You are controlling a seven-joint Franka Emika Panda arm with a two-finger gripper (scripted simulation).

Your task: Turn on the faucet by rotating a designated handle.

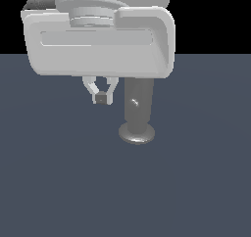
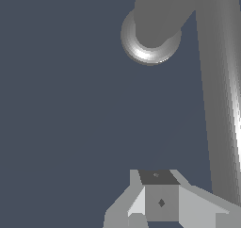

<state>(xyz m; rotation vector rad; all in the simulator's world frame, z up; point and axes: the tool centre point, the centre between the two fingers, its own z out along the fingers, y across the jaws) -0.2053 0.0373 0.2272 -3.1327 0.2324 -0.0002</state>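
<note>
The faucet point(image 1: 138, 104) is a dull grey upright cylinder on a round disc foot, and my arm's pale hand body covers its top in the exterior view. In the wrist view the faucet point(image 2: 153, 20) shows from above with its foot ring beneath. The handle point(image 2: 217, 90), a long thin grey rod, runs down that picture beside the cylinder; it does not show in the exterior view. My gripper point(image 1: 100, 98) hangs above the floor toward the exterior view's left of the cylinder. The gripper point(image 2: 160, 196) looks shut with nothing between its fingers, close beside the rod; whether they touch is unclear.
A flat dark blue-grey floor point(image 1: 59, 182) lies all around the faucet. My own hand housing point(image 1: 98, 42) fills the upper part of the exterior view and hides what is behind it.
</note>
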